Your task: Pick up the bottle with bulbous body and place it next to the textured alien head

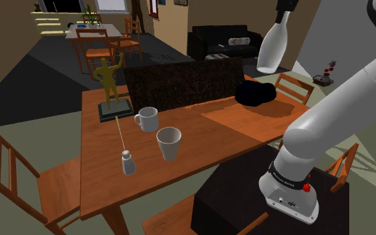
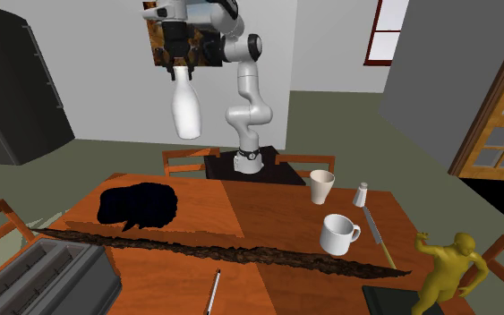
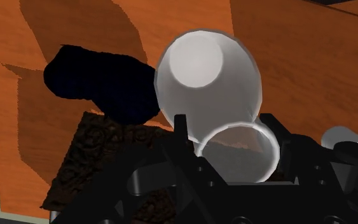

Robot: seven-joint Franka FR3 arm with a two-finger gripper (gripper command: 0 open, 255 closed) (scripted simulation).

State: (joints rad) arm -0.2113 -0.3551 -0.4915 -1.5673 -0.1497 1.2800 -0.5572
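Note:
A white bottle (image 1: 273,47) with a bulbous body hangs high above the wooden table (image 1: 233,123), neck up. My black gripper (image 1: 285,8) is shut on its neck. In the second exterior view the bottle (image 2: 185,106) hangs under the gripper (image 2: 181,64), above and a little behind a black lumpy alien head (image 2: 138,204) on the table. In the wrist view the gripper (image 3: 234,149) clasps the bottle (image 3: 209,83) by its neck, and the black head (image 3: 101,79) lies on the table below, to one side. The shoulder view has the head (image 1: 256,92) at the table's far right.
A dark textured panel (image 1: 179,83) stands upright across the table beside the head. A gold figurine (image 1: 108,80), a mug (image 1: 147,119), a cup (image 1: 169,143) and a shaker (image 1: 127,162) stand to the shoulder view's left. A grey toaster (image 2: 48,277) sits beyond the panel. Chairs ring the table.

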